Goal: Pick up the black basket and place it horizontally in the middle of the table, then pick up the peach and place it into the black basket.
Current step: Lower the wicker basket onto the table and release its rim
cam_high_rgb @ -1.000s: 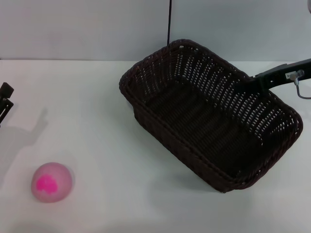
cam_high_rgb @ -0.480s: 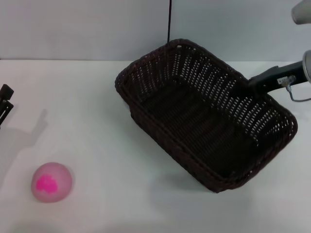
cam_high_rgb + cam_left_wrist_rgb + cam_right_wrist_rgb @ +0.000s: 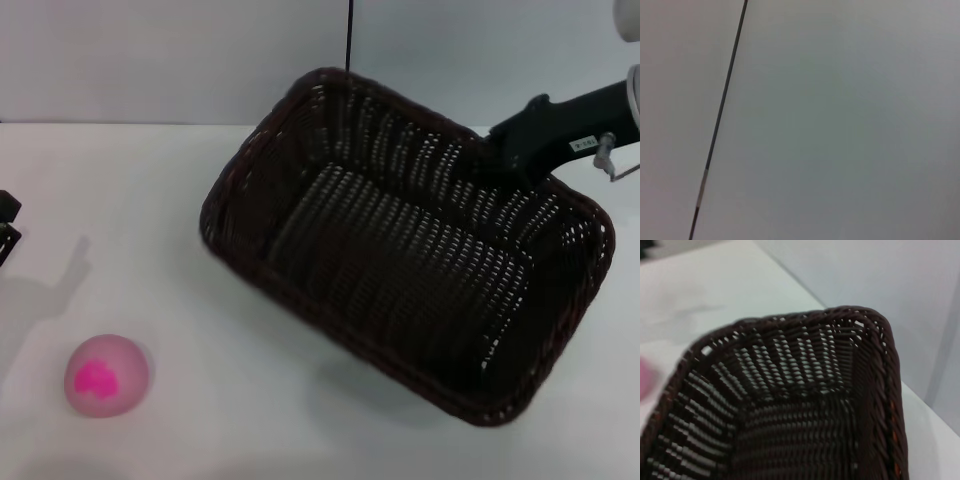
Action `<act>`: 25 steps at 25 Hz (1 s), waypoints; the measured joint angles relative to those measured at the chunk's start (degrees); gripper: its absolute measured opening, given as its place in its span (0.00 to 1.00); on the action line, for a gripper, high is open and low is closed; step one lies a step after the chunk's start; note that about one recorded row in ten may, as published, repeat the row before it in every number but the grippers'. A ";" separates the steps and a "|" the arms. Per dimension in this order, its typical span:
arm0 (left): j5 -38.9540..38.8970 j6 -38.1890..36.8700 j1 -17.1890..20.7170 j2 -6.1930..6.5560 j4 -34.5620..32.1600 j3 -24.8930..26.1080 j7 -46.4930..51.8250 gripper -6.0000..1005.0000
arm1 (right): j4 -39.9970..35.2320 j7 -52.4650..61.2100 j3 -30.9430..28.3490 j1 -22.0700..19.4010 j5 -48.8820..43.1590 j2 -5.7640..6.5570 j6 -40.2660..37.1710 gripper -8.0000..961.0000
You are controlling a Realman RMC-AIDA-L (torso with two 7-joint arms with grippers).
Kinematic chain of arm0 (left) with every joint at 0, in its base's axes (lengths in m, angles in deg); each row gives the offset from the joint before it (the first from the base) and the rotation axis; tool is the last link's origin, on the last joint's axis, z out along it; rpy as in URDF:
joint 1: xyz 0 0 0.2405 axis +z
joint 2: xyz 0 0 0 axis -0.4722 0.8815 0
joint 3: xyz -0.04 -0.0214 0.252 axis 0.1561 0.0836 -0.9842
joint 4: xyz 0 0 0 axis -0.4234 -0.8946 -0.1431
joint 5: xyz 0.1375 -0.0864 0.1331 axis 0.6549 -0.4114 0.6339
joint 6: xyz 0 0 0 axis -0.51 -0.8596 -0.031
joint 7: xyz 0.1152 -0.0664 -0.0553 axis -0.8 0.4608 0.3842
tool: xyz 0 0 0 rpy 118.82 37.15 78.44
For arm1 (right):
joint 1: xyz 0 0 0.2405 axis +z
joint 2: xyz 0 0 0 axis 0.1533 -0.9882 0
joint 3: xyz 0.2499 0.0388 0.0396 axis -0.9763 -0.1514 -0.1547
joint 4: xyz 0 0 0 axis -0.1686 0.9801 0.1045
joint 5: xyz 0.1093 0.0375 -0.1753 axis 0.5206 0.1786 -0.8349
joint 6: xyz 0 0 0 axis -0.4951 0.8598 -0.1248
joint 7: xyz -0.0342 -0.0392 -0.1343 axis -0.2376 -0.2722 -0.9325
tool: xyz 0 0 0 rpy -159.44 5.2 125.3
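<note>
The black basket (image 3: 400, 260) hangs tilted above the white table (image 3: 140, 190), at the centre right of the head view, its opening facing me. My right gripper (image 3: 497, 157) is shut on the basket's far right rim. The right wrist view looks into the basket (image 3: 790, 405) from that rim. The peach (image 3: 107, 375), pale pink with a magenta blotch, lies on the table at the front left, well apart from the basket. A sliver of it shows in the right wrist view (image 3: 644, 381). My left gripper (image 3: 6, 228) sits at the left edge, only partly in view.
A grey wall (image 3: 180, 60) with a dark vertical seam stands behind the table. The left wrist view shows only this wall (image 3: 840, 125). The basket casts a shadow on the table below it.
My right gripper has risen and lifted the basket off the table, tilting it and swinging its far corner left. The peach has not moved. The left arm has shifted slightly.
</note>
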 joint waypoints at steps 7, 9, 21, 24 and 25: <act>-0.14 -0.10 1.35 -0.02 3.02 0.47 -5.98 0.79 | 0.51 -10.31 -0.58 2.40 2.94 2.89 -11.52 0.20; -0.20 -0.08 1.48 -0.08 3.05 0.49 -6.12 0.79 | 0.52 -11.75 -0.65 2.78 2.97 3.69 -13.74 0.20; -0.24 -1.23 2.28 -0.09 4.51 0.51 -6.17 0.78 | 4.46 -21.77 -2.41 3.19 6.69 4.58 -13.70 0.20; -0.24 -1.69 2.47 -0.09 4.51 0.51 -6.18 0.78 | 6.30 -22.95 -2.09 3.85 6.72 4.14 -11.42 0.20; -0.24 -1.89 2.67 -0.09 4.51 0.51 -6.19 0.78 | 6.78 -23.21 -1.88 4.05 6.71 3.94 -10.55 0.20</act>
